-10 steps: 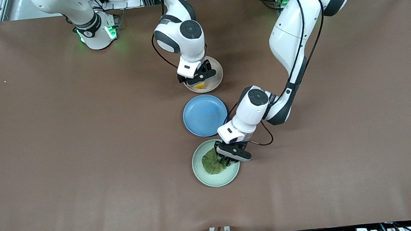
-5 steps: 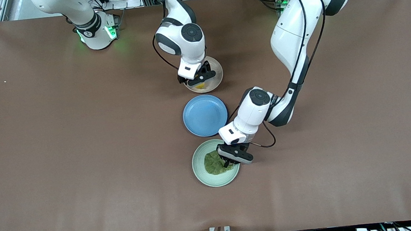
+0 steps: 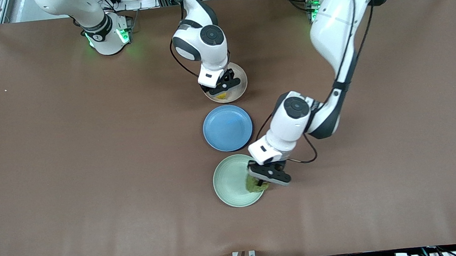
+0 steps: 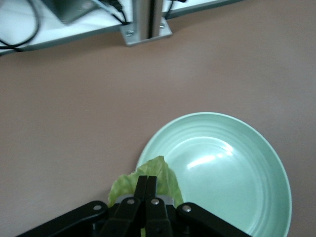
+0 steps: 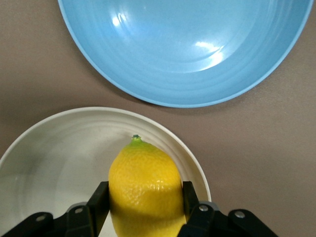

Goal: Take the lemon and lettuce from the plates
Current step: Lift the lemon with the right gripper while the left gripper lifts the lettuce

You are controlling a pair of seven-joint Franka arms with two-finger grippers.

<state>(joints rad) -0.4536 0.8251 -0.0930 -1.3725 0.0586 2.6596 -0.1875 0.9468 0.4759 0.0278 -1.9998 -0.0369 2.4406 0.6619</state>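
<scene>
Change since earlier: the lettuce (image 3: 256, 184) has been lifted off the mint green plate (image 3: 229, 182) and carried over its rim toward the left arm's end of the table, and the left arm has swung the same way. The right arm has barely shifted.

Left tool (image 3: 265, 181): its fingers are pressed together on the lettuce, with the leaf bunched between them, over the edge of the mint green plate.

Lettuce: a thin, wrinkled green leaf, seen in the left wrist view (image 4: 148, 180) poking out past the fingertips. It is judged light, limp and easily torn, so a pinch on a gathered fold should hold better than one on a ragged edge.

Right tool (image 3: 219, 91): its fingers are clamped on the sides of the lemon (image 5: 145, 190), low over the beige-pink plate (image 3: 240, 83).

Lemon: yellow, with a greenish tip, in the beige-pink plate (image 5: 49, 148). Whether it is lifted clear cannot be told. It is judged firm, smooth and rounded, so it is best gripped across its widest middle.

Blue plate (image 3: 227, 127): it lies on the table (image 3: 70, 181) between the other two plates, with nothing on it.
</scene>
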